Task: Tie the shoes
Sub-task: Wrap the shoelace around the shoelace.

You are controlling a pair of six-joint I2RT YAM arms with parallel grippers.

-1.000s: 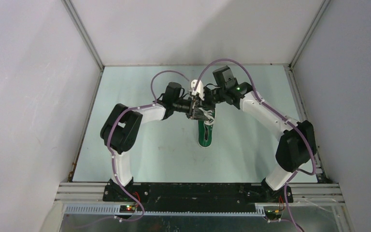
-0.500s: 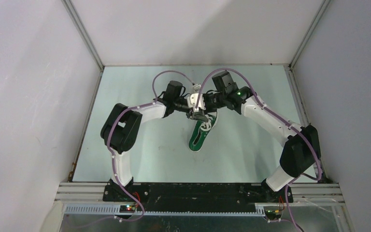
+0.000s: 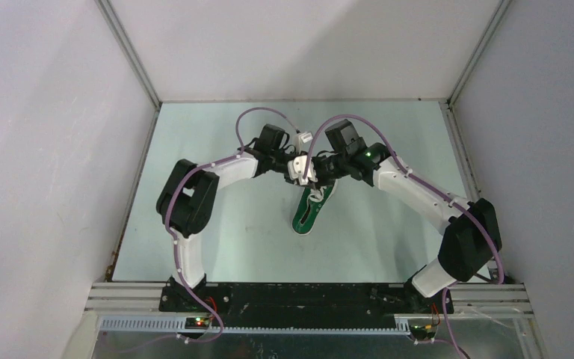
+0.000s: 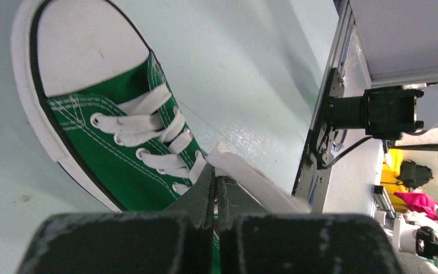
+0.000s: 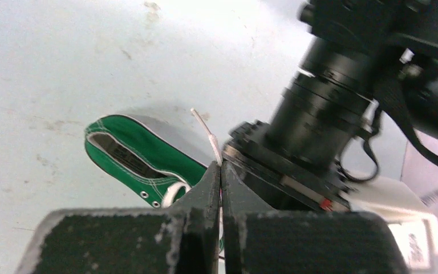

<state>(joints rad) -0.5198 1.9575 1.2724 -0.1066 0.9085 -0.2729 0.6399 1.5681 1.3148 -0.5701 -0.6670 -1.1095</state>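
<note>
The green shoe (image 3: 308, 213) lies tilted on the pale table, its near end swung left. Both grippers meet just above its far end. My left gripper (image 3: 302, 167) is shut on a white lace (image 4: 251, 178) that runs off the eyelets. In the left wrist view the jaws (image 4: 215, 174) are pressed together beside the laced green upper (image 4: 108, 148) and white toe cap. My right gripper (image 3: 319, 173) is shut too. In the right wrist view its tips (image 5: 221, 166) pinch a lace whose free end (image 5: 204, 127) sticks up. The shoe's dark opening (image 5: 128, 155) lies to the left.
White walls enclose the table (image 3: 217, 224) on three sides, with metal rails (image 3: 131, 63) at the corners. The left arm's wrist (image 5: 331, 114) sits very close on the right of the right wrist view. Purple cables (image 3: 258, 116) arch over both arms.
The right gripper has moved slightly toward the near side and the left has barely moved, both still shut on the laces. The shoe has swung, its near end shifting left.
</note>
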